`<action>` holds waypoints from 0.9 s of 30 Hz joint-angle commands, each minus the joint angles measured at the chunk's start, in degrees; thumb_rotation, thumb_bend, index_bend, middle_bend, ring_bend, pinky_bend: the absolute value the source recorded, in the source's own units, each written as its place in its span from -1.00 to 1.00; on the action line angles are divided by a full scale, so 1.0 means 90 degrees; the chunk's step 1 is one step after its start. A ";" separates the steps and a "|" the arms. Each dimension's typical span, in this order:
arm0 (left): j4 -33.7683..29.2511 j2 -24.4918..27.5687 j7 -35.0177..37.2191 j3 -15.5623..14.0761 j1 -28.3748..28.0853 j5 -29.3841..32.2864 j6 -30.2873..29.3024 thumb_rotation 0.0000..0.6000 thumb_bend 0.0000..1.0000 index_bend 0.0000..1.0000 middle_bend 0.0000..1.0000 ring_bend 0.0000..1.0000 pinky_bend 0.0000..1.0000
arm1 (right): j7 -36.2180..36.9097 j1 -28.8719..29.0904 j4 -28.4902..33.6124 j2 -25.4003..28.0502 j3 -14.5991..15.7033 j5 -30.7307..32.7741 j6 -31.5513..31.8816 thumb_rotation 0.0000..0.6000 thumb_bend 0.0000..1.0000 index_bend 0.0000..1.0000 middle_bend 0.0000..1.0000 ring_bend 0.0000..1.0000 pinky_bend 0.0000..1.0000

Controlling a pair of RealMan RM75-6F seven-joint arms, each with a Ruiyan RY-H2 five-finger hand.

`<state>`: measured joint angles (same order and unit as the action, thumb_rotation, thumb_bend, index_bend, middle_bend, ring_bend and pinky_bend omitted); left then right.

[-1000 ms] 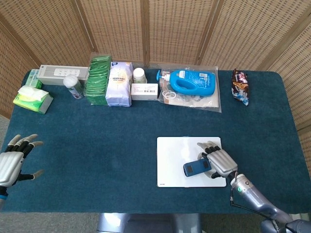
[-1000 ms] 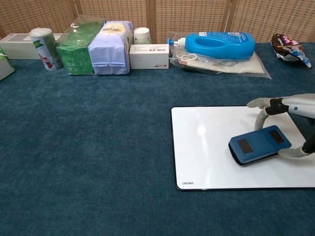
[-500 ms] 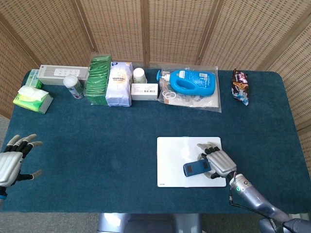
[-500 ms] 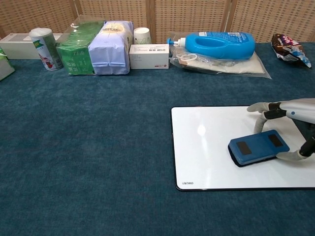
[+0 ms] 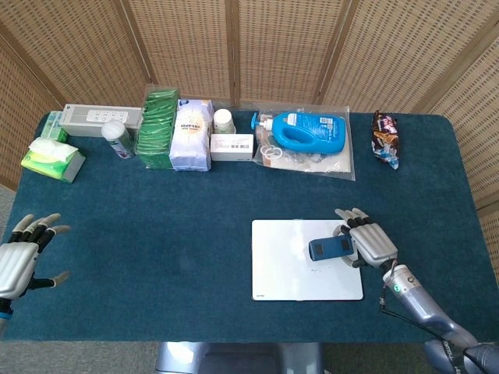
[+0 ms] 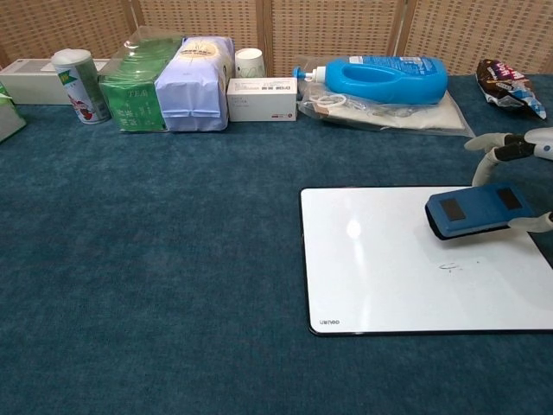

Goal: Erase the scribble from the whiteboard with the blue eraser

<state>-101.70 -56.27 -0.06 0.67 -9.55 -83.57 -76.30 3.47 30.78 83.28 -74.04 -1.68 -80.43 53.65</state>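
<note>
The right robot hand (image 5: pixel 372 246) gripped the blue eraser (image 6: pixel 479 210) from its right side, a thumb and finger pinching its long edges, near the whiteboard's (image 6: pixel 380 285) far right corner. A faint mark (image 6: pixel 450 266) lay just in front of the eraser; a pass kept too far back could probably miss it, and a loose grip could let the eraser slip. The left robot hand (image 5: pixel 22 253) hovered empty at the desk's (image 5: pixel 156 226) left edge, fingers spread.
</note>
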 commanded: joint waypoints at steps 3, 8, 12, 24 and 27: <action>-0.0066 -0.0003 -0.0003 0.0040 -0.0019 -0.0224 -0.0165 1.00 -0.65 -0.51 -0.75 -0.76 -1.00 | -0.0028 0.0031 0.0245 0.0092 -0.0003 0.0022 -0.0074 1.00 -0.39 0.30 -0.87 -1.00 -1.00; -0.0174 0.0055 0.0083 0.0088 0.0002 -0.0390 -0.0371 1.00 -0.65 -0.50 -0.75 -0.79 -1.00 | -0.0081 0.0050 0.0328 0.0016 0.0085 -0.0002 -0.0197 1.00 -0.39 0.30 -0.87 -1.00 -1.00; -0.0207 0.0106 0.0122 0.0084 0.0026 -0.0453 -0.0447 1.00 -0.66 -0.50 -0.75 -0.80 -1.00 | -0.0110 0.0030 0.0330 -0.0075 0.0150 -0.0009 -0.0235 1.00 -0.39 0.30 -0.87 -1.00 -1.00; -0.0094 0.0089 0.0220 0.0054 0.0073 -0.0369 -0.0431 1.00 -0.65 -0.50 -0.75 -0.80 -1.00 | -0.0437 0.0029 0.0406 -0.0378 0.0362 -0.0048 -0.0424 1.00 -0.39 0.30 -0.87 -1.00 -1.00; -0.0088 0.0082 0.0217 0.0052 0.0070 -0.0359 -0.0417 1.00 -0.65 -0.50 -0.75 -0.80 -1.00 | -0.0424 0.0034 0.0343 -0.0409 0.0365 -0.0036 -0.0449 1.00 -0.39 0.30 -0.87 -1.00 -1.00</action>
<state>-102.49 -55.53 1.89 1.15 -8.92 -86.80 -80.06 -0.38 31.07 86.43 -77.66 1.59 -80.78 49.66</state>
